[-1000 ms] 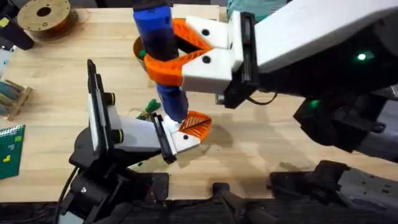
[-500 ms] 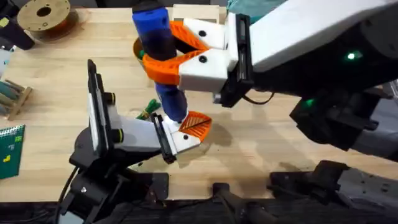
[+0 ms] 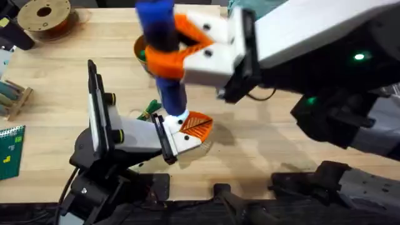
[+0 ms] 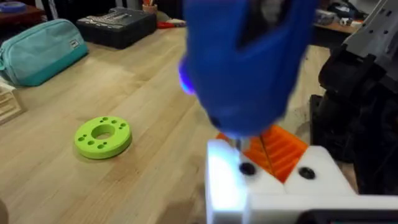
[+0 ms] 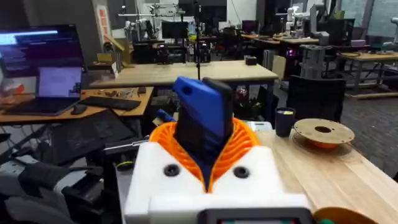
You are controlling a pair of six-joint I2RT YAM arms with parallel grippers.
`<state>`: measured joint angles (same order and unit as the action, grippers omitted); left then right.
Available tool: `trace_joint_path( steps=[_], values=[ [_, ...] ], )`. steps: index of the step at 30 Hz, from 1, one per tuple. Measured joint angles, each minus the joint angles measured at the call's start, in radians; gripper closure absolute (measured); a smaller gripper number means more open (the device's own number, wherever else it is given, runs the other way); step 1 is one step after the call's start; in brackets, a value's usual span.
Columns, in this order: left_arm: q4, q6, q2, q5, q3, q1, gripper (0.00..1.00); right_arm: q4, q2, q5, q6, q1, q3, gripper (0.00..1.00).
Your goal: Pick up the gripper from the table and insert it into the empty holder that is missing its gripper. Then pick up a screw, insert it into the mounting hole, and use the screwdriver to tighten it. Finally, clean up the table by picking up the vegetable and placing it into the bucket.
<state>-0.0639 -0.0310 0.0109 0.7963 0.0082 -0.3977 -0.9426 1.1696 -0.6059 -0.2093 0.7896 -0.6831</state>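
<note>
My right gripper (image 3: 169, 49) is shut on the blue screwdriver (image 3: 164, 69) and holds it nearly upright; the right wrist view shows the blue body (image 5: 202, 121) between the orange pads (image 5: 163, 138). The thin tip comes down on the white mount with the orange ribbed pad at my left gripper (image 3: 189, 130), right by a dark screw head (image 4: 247, 168). The lime-green holder (image 4: 102, 135) lies flat on the table beyond it. The dark-green vegetable (image 3: 150, 110) lies just left of the tip. Behind the screwdriver peeks the bucket's yellow rim (image 3: 137, 46). The gripper from the table is already in its mount on my left arm.
A brown filament spool (image 3: 44, 15) sits at the far left corner. A small wooden rack (image 3: 14, 97) and a green notebook (image 3: 11, 150) lie along the left edge. A teal pouch (image 4: 37, 46) lies past the ring.
My right gripper has shifted a little farther from me with the screwdriver, whose top has swung that way. The tip stays at the left gripper's mount. The left arm has not moved.
</note>
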Motion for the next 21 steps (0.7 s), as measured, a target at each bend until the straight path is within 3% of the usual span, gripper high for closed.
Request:
trace_joint_path(
  steps=[1, 4, 8, 14, 21],
  values=[
    [0.000, 0.000, 0.000, 0.000, 0.000, 0.000, 0.995, -0.132, 0.002, -0.007, -0.080, -0.062, 0.001, 0.970],
    [0.000, 0.000, 0.000, 0.000, 0.000, 0.000, 0.995, -0.254, 0.002, -0.009, -0.168, -0.134, 0.001, 0.970],
    [0.000, 0.000, 0.000, 0.000, 0.000, 0.000, 0.995, -0.279, -0.007, -0.010, -0.223, -0.197, 0.001, 0.970],
    [0.000, 0.000, 0.000, 0.000, 0.000, 0.000, 0.995, -0.062, -0.009, -0.012, -0.119, -0.273, 0.001, 0.970],
    [0.000, 0.000, 0.000, 0.000, 0.000, 0.000, 0.995, 0.303, -0.008, 0.071, 0.279, -0.443, 0.002, 0.970]
  ],
)
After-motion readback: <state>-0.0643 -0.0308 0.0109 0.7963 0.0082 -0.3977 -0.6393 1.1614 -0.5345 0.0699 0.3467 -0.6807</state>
